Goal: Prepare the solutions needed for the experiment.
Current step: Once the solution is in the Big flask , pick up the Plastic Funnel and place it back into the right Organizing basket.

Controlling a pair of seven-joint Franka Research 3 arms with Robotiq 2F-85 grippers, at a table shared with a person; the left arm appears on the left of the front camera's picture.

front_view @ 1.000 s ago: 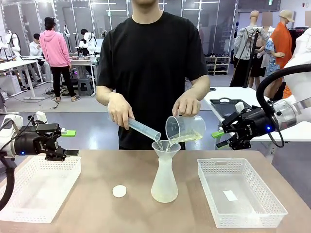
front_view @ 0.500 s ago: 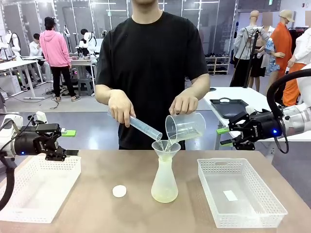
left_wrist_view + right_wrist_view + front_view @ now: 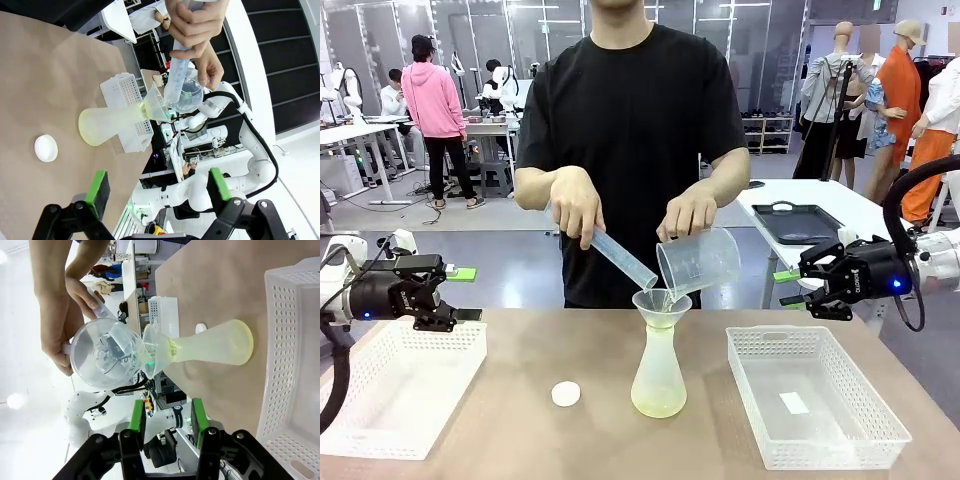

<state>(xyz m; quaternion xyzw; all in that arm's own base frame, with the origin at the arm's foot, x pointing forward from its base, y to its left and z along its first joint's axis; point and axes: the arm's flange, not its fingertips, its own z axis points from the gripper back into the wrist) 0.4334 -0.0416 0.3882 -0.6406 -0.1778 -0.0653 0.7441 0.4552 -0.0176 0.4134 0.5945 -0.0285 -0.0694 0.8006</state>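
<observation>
Left gripper: fingers spread wide, nothing between them, hovering over the far rim of the left white basket. In the left wrist view the same gripper shows both green pads far apart with the table's edge and the other robot arm in the gap.

Right gripper: fingers at a narrower gap and empty, in the air above the far rim of the right white basket. In the right wrist view the gripper shows the pads parallel with nothing pinched.

The solutions form a shallow pale yellow layer at the bottom of the frosted flask. The flask stands upright on the table between the two baskets, straight ahead of both sets of fingers and well apart from them. The liquid also shows from the wrists.

A funnel sits in the flask's neck. One hand of the person tilts a clear measuring cylinder mouth-down at the funnel. The other hand tips a clear beaker with its spout over the funnel; the beaker looks nearly empty.

A white round disc lies flat on the table beside the flask, on the left fingers' side, touching nothing. A small white piece lies on the right basket's floor.
</observation>
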